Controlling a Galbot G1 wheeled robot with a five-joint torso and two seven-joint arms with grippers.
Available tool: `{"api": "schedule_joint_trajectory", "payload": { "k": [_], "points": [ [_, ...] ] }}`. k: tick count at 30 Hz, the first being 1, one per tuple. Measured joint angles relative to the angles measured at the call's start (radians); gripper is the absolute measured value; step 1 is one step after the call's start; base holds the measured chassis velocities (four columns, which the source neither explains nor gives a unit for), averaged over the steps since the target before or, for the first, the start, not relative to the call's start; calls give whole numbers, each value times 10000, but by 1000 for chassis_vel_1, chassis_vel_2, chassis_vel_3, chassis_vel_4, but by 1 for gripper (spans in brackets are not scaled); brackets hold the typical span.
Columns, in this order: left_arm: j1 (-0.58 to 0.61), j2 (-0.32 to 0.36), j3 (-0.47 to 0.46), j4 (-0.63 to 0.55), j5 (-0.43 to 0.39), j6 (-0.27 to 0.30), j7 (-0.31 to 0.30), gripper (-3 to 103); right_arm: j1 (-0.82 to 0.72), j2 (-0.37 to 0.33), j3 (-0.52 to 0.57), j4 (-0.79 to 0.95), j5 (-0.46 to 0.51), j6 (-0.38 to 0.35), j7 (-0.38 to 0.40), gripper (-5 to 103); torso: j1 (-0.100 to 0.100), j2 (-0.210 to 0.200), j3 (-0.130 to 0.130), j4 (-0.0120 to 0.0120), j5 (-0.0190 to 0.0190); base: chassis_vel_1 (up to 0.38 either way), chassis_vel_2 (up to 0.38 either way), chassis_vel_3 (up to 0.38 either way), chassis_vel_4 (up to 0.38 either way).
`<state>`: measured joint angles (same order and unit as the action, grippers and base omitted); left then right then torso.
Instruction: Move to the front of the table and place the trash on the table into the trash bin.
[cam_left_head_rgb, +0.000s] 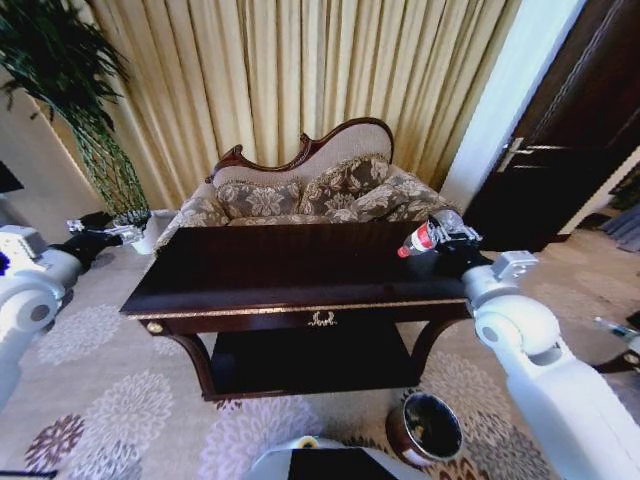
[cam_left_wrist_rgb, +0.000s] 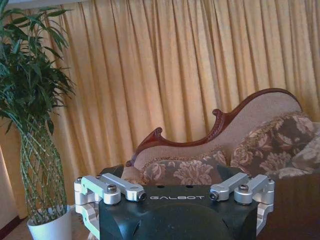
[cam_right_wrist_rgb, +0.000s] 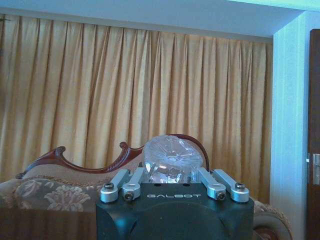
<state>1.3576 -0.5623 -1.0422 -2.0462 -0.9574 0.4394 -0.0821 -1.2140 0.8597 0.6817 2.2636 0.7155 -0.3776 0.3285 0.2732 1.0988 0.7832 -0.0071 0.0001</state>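
Dark glossy table (cam_left_head_rgb: 270, 270) on patterned carpet (cam_left_head_rgb: 110, 400), trash bin (cam_left_head_rgb: 425, 428) beside

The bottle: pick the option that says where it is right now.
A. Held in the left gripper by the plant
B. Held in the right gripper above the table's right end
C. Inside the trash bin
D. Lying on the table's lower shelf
B: the bottle sits in the right gripper over the right end of the table, its clear base also showing between that gripper's fingers in the right wrist view.
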Motion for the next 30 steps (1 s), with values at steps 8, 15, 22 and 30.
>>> {"api": "schedule_joint_trajectory", "payload": {
  "k": [8,15,22,30],
  "points": [
    [207,-215,0,-251,166,-55,-7,100,-362,368,-122,107,-446,52,1,32,-3,1,-1,2,-1,305,-291,-299,296],
    [215,-367,134,-364,279,-174,-1,100,-601,1068,-692,-947,-1463,320,-210,32,-13,10,-7,2,-1,201,-180,-208,193],
    [373,-684,147,-559,432,-264,13,100,-707,2023,-1098,-3491,-3105,864,-476,32,15,-9,8,-6,-1,-12,4,1,-7],
    [635,-1085,74,-910,582,-331,24,100,-162,2741,-1278,-6353,-4602,1923,-595,32,-1,-3,0,4,-1,-19,12,14,-16]
  ]
}}
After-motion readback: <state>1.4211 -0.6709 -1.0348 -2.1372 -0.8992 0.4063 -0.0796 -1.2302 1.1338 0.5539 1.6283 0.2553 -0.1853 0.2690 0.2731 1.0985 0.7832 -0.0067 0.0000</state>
